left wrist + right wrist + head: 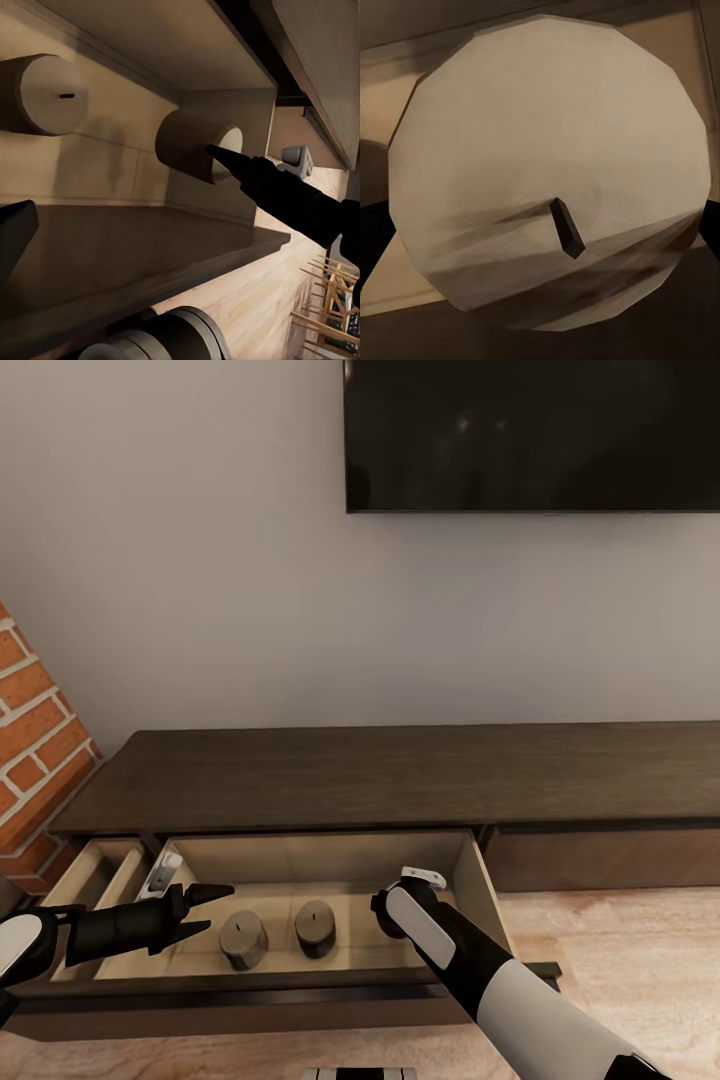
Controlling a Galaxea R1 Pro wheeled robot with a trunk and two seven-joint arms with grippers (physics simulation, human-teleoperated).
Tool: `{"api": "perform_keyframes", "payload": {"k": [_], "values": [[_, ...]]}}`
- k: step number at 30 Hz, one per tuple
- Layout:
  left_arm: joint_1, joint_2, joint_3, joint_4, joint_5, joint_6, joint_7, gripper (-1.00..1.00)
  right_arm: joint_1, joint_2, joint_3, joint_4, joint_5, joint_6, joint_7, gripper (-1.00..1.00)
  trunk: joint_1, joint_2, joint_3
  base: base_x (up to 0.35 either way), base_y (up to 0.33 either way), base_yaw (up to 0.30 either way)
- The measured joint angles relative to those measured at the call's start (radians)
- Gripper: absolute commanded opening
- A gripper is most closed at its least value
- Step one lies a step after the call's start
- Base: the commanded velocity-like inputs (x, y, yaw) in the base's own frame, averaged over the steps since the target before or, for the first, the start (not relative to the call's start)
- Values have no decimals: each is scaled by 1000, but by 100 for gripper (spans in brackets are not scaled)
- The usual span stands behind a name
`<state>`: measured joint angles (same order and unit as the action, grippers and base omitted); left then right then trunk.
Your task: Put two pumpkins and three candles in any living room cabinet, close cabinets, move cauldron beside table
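Two candles stood upright side by side on the light floor of the open drawer of the cabinet, bare floor behind them toward twelve o'clock. They were stubby grey-tan cylinders with short dark wicks. A third candle filled the right wrist view, flat top facing the lens. The left gripper reached in from nine o'clock, jaws apart, tips just beside the nearer candle. The right gripper hung at three o'clock inside the drawer; whether its jaws held the candle I could not tell.
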<state>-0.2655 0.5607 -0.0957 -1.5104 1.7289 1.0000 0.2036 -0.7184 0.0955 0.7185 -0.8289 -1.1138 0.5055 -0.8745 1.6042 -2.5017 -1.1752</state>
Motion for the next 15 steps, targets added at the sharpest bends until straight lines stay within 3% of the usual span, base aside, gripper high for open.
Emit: {"api": "perform_keyframes", "payload": {"k": [8, 15], "values": [[0, 0, 0, 1, 0, 0, 0, 100, 0, 0, 0, 0, 0, 0, 1, -100, 0, 0, 0, 13, 0, 0], [0, 0, 0, 1, 0, 1, 0, 100, 0, 0, 0, 0, -1, 1, 6, -100, 2, -1, -19, 0, 0, 0]]}}
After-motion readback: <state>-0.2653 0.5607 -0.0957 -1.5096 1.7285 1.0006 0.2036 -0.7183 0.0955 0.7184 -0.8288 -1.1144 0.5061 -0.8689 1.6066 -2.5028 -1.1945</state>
